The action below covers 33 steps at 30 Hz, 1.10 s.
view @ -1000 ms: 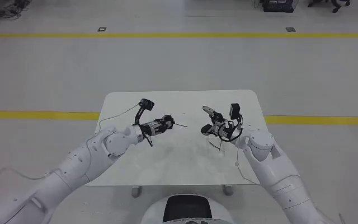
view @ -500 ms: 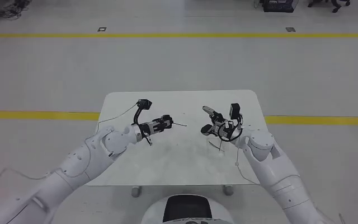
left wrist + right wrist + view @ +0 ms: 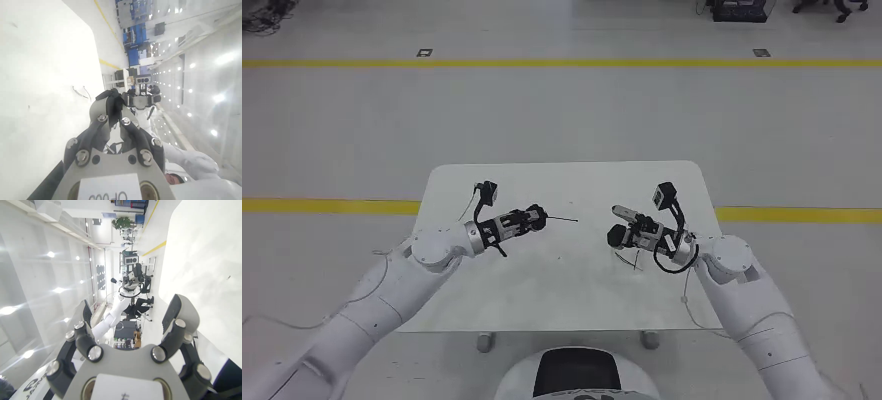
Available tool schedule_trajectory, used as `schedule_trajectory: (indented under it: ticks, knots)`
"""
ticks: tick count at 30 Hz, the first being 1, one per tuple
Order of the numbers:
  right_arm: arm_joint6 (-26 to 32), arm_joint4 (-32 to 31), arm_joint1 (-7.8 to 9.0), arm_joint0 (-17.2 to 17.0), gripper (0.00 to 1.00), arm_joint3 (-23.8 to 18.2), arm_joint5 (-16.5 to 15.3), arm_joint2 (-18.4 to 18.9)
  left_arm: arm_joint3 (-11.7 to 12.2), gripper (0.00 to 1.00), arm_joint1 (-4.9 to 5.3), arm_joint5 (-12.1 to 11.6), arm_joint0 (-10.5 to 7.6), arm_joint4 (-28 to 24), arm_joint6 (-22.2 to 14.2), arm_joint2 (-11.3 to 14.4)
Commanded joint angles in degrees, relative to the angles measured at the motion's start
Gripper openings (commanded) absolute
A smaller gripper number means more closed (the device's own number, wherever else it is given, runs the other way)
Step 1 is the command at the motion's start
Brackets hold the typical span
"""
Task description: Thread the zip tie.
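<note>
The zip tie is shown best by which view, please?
Top view: the zip tie juts from the left gripper as a thin line. Shut jaws hide it in the left wrist view; it is too small in the right wrist view.

From the top: mounted above the arms, aimed steeply down, far enough back to take in the whole table (image 3: 562, 290) plus floor across the upper frame. From the left wrist: rolled sideways, close behind the left gripper (image 3: 112, 96), table at frame left, facing the right gripper (image 3: 140, 100) at centre. From the right wrist: likewise rolled and close, table at frame right, facing the left gripper at centre. Shared by all three: tabletop, both grippers.
</note>
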Motion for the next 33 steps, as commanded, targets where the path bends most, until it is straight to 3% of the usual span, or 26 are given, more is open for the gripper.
schedule_trajectory:
  ticks: [1, 8, 12, 14, 16, 22, 24, 26, 29, 33]
  knots:
    - [2.54, -0.01, -0.05, 0.96, 1.00, 1.69, -1.36, -0.74, 0.12, 0.00, -0.51, 0.00, 0.87, -2.07, -2.13, -1.51]
    - [7.09, 1.90, -0.62, 4.13, 1.00, 7.89, -5.81, -3.58, 1.81, 0.00, -2.59, 0.00, 3.19, -4.72, -8.69, -6.05]
    - [7.89, 2.50, -0.89, 5.29, 1.00, 9.64, -7.33, -4.55, 2.97, 0.00, -3.77, 0.00, 4.10, -1.02, -7.27, -7.69]
    - [7.89, 2.50, -0.89, 5.29, 1.00, 9.64, -7.33, -4.55, 2.21, 0.00, -4.43, 0.00, 4.66, -0.46, -6.87, -8.98]
    - [7.89, 2.50, -0.89, 5.29, 1.00, 9.64, -7.33, -4.55, 1.46, 0.00, -4.54, 0.00, 4.04, 4.38, -6.11, -9.90]
    - [7.54, 2.45, -0.90, 5.22, 1.00, 9.66, -7.21, -4.57, 1.46, 0.00, -4.54, 0.00, 4.04, 4.38, -6.11, -9.90]
    - [6.31, 2.18, -0.95, 5.30, 1.00, 10.62, -6.13, -4.90, 0.57, 0.00, -4.69, 1.55, 4.59, 3.20, -6.06, -9.62]
    - [8.22, 2.23, -0.92, 5.78, 1.00, 11.22, -8.70, -4.95, 0.93, 0.00, -4.71, 2.95, 4.86, 0.90, -8.43, -9.69]
    - [13.57, 2.28, -0.80, 7.18, 1.00, 13.90, -12.52, -5.17, 1.82, 0.00, -4.77, 2.82, 5.46, -3.42, -12.94, -10.09]
    - [17.75, 3.22, -0.93, 8.23, 1.00, 15.11, -12.52, -4.57, 4.19, 0.00, -4.97, 0.99, 5.81, -7.09, -18.32, -10.20]
